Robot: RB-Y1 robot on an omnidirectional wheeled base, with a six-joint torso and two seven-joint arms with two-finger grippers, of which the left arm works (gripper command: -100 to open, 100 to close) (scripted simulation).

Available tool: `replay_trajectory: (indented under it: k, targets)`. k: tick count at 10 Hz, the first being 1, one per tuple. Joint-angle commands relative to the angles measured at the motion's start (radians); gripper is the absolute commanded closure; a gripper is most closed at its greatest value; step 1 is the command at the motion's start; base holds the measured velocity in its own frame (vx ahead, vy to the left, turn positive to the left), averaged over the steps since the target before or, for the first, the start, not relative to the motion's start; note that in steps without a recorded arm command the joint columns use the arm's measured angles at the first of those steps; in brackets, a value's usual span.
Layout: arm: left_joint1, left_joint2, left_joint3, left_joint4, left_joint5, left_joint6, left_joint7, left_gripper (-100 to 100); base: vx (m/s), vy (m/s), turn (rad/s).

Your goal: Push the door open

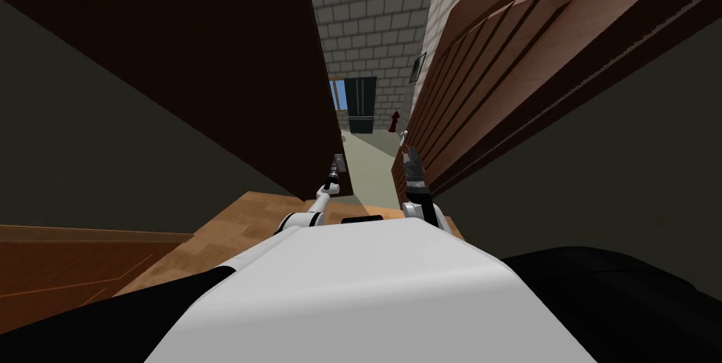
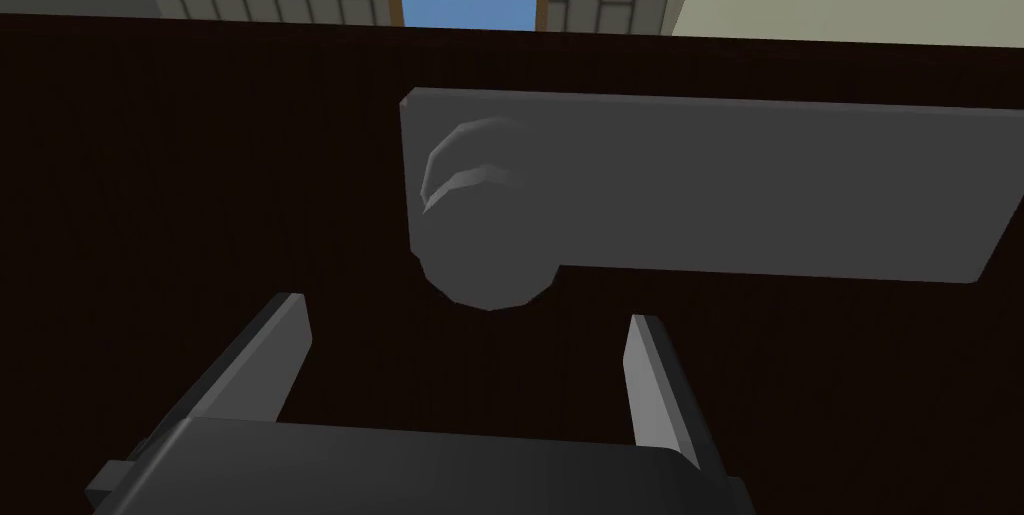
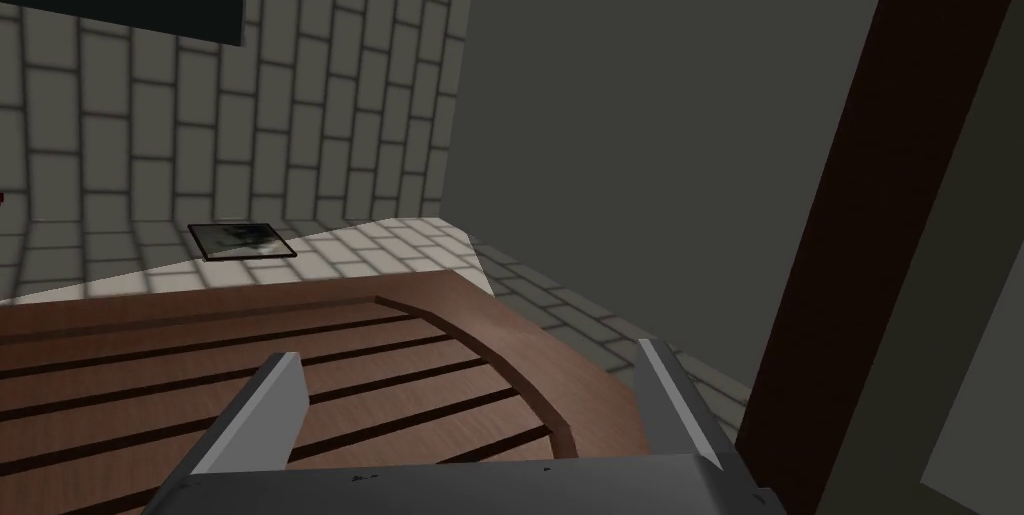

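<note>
A brown slatted door (image 1: 493, 77) stands swung open on my right, with a small handle (image 1: 403, 134) at its far edge. My right gripper (image 1: 411, 158) is up against its slats (image 3: 250, 369), and this gripper (image 3: 470, 359) is open with nothing between its fingers. On my left rises a dark brown panel (image 1: 211, 48). It carries a grey plate (image 2: 750, 189) with a round knob (image 2: 485, 239). My left gripper (image 1: 333, 168) hovers just short of that knob, open (image 2: 465, 324) and holding nothing.
Between the panel and the door a narrow gap leads to a pale floor (image 1: 370, 158). Beyond it are a tiled wall (image 1: 366, 20), a dark cabinet (image 1: 362, 105) and a small red object (image 1: 395, 121). A wood floor (image 1: 240, 228) lies under me.
</note>
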Motion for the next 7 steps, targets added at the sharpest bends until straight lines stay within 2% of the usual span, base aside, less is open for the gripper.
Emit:
replay_trajectory:
  k: [1, 3, 4, 5, 7]
  targets:
    - [0.0, -0.002, 0.003, 0.002, 0.001, -0.004, -0.002, -100, 0.223, 0.014, -0.021]
    - [0.001, -0.01, 0.007, 0.004, 0.002, -0.007, -0.003, -100, 0.209, 0.001, -0.022]
    - [0.002, -0.008, 0.006, 0.002, 0.001, -0.006, -0.003, -100, 0.087, -0.002, -0.002]
    - [0.002, -0.008, 0.006, 0.002, 0.001, -0.006, -0.003, 100, -0.009, 0.002, 0.008]
    - [0.002, -0.008, 0.006, 0.002, 0.001, -0.006, -0.003, 100, -0.034, 0.0, -0.005]
